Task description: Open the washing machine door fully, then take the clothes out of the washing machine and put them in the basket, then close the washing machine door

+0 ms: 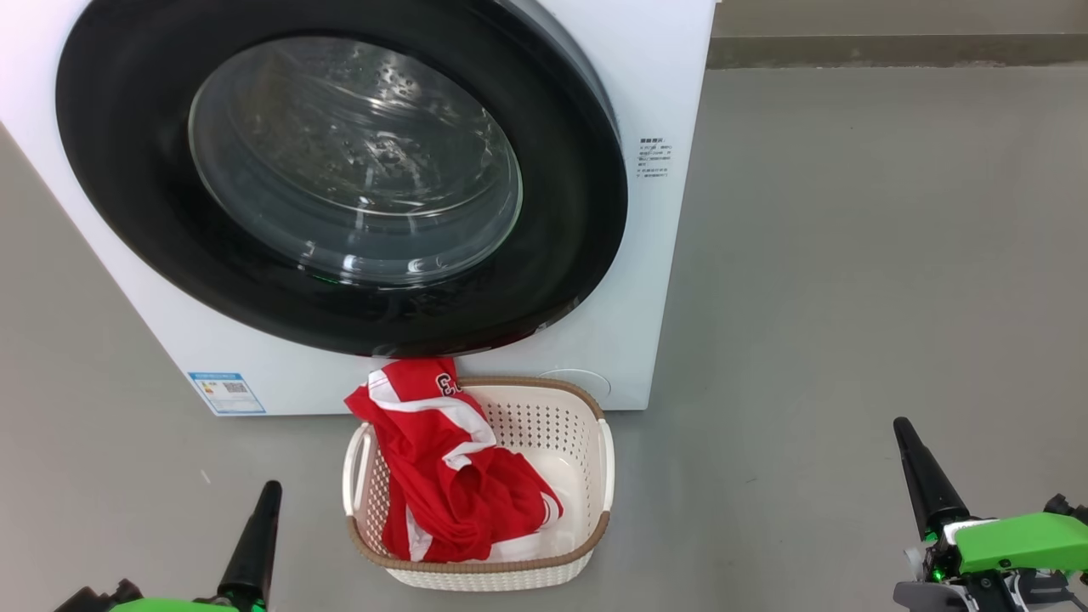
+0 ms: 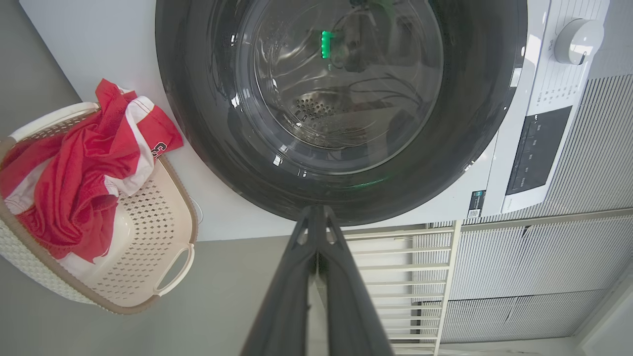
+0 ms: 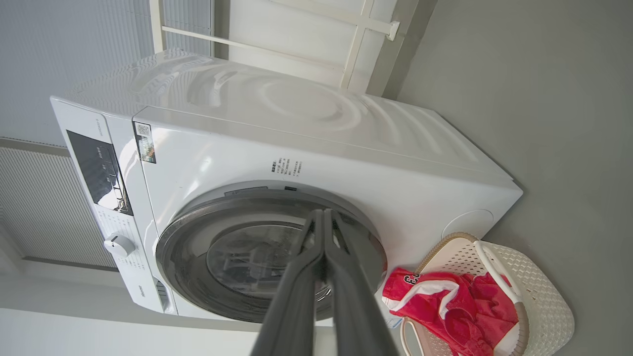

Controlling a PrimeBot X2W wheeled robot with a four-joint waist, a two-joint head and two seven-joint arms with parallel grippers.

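- Glossy black-rimmed, round, glass-bowled washing machine door lies against the front of the big white front-loading washing machine. It looks shut, but I cannot tell whether the latch has caught.
- Through the glass in the left wrist view, perforated steel drum and reflections; no cloth made out.
- Red, white-striped sports clothes sit in the small cream perforated plastic basket with brown woven-look rim. A white piece lies under the red at the bottom.
- The basket stands on the grey floor, just in front of the machine and below the door.
- Risk: one red corner bearing a dark number hangs over the basket's far rim, toward the machine, just under the door's lower edge. A nudge to the basket could tip it onto the floor, and a swinging door could snag it.
- Risk: if the door is unlatched it may drift open. A corrective push with narrow tips on that glossy rim could skid off.
- Left tool: lower left of the head view, pointing up toward the machine, left of the basket and apart from it. The left wrist view shows its fingers pressed together, with nothing between them.
- Right tool: lower right, well apart from the basket, tilted slightly inward. Fingers pressed together, carrying nothing.
- Judgement: task looks near done; latch check outstanding.
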